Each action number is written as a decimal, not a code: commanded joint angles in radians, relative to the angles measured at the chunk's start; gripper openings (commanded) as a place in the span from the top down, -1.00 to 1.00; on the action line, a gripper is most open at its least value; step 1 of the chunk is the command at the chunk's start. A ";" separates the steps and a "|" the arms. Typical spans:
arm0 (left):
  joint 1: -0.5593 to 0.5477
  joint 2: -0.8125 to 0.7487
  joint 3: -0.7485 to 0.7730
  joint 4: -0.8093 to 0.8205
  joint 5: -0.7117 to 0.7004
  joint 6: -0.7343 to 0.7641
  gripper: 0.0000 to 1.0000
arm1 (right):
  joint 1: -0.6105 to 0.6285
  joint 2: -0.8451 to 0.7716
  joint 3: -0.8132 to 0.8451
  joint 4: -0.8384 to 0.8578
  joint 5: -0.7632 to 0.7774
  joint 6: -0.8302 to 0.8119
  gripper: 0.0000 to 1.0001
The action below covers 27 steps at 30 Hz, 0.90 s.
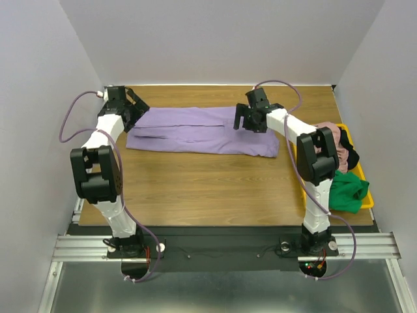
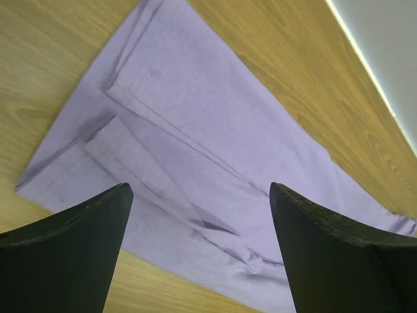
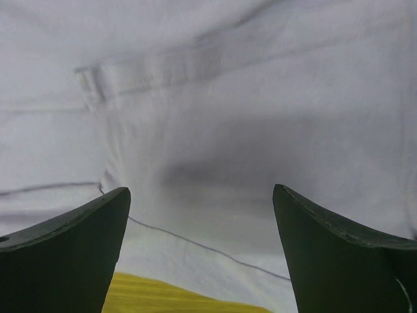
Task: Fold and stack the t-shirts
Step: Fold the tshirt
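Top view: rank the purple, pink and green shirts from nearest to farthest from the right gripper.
1. purple shirt: spread out at the far side, directly beneath the right gripper.
2. pink shirt: to the right, at the far end of the tray.
3. green shirt: at the tray's near end.

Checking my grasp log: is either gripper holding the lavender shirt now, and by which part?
Nothing is held. The left gripper and right gripper both hover open over the lavender t-shirt, gripping nothing.
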 commanded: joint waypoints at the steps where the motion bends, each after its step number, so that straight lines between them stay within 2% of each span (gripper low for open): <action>1: -0.028 0.094 0.028 0.004 0.026 0.029 -0.97 | 0.014 -0.004 -0.043 0.049 -0.006 0.085 -0.92; 5: -0.045 0.174 0.006 0.011 0.039 0.019 -0.97 | 0.012 0.038 -0.058 0.048 0.019 0.119 -0.93; 11: -0.061 0.177 -0.125 0.017 0.013 0.011 -0.97 | 0.000 0.151 0.041 0.048 0.019 0.086 -0.93; 15: -0.111 0.085 -0.336 0.030 -0.001 -0.012 -0.97 | -0.022 0.261 0.188 0.046 0.014 -0.003 -0.92; 19: -0.229 -0.060 -0.557 0.055 0.071 -0.075 -0.97 | -0.045 0.403 0.403 0.048 -0.090 -0.123 -0.93; 22: -0.379 -0.174 -0.715 0.066 0.118 -0.164 -0.97 | -0.046 0.518 0.592 0.049 -0.128 -0.241 -0.93; 23: -0.491 -0.221 -0.750 0.070 0.128 -0.191 -0.97 | -0.046 0.545 0.648 0.048 -0.139 -0.264 -0.94; 25: -0.614 -0.261 -0.818 0.092 0.175 -0.275 -0.97 | -0.045 0.614 0.755 0.062 -0.214 -0.330 -0.95; 26: -0.733 -0.298 -0.826 0.112 0.194 -0.311 -0.97 | -0.045 0.634 0.782 0.069 -0.232 -0.344 -0.96; 27: -0.807 -0.315 -0.815 0.124 0.210 -0.328 -0.97 | -0.045 0.657 0.803 0.091 -0.254 -0.356 -0.96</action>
